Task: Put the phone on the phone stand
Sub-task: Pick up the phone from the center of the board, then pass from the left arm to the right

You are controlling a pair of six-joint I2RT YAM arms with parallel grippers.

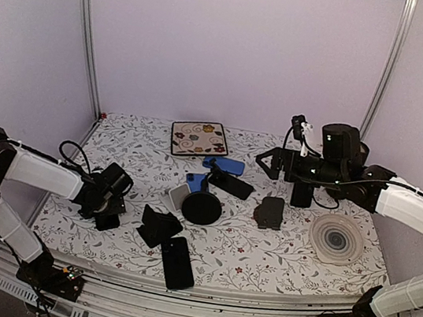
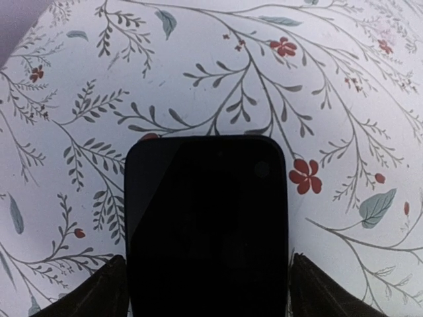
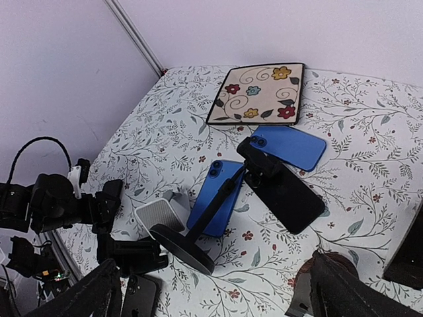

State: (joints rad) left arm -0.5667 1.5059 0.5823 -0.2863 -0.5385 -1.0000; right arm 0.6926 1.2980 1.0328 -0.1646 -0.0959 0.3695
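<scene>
Two robot arms over a flower-printed tablecloth (image 1: pixel 261 254) strewn with phones and phone stands.

The left gripper (image 2: pixel 208 300) straddles a black phone (image 2: pixel 206 224) lying flat on the cloth at the table's left side. One dark finger (image 2: pixel 92 294) sits at each long edge, but it cannot be told whether they press on it. The right gripper (image 3: pixel 215 287) hangs with its fingers spread wide and nothing between them. Six phones can be counted, all smooth rounded slabs: four glossy black and two blue. There are four stands. A round-based stand (image 1: pixel 202 207) has a flat black disc and a thin arm with a black phone at its top. Two are angular folded black stands, the nearer stand (image 1: pixel 158 225) just right of the left gripper. The fourth is a pale grey wedge (image 1: pixel 178 196). There is also one square plate (image 1: pixel 199 138) painted with flowers and one round ribbed white dish (image 1: pixel 336 239).
</scene>
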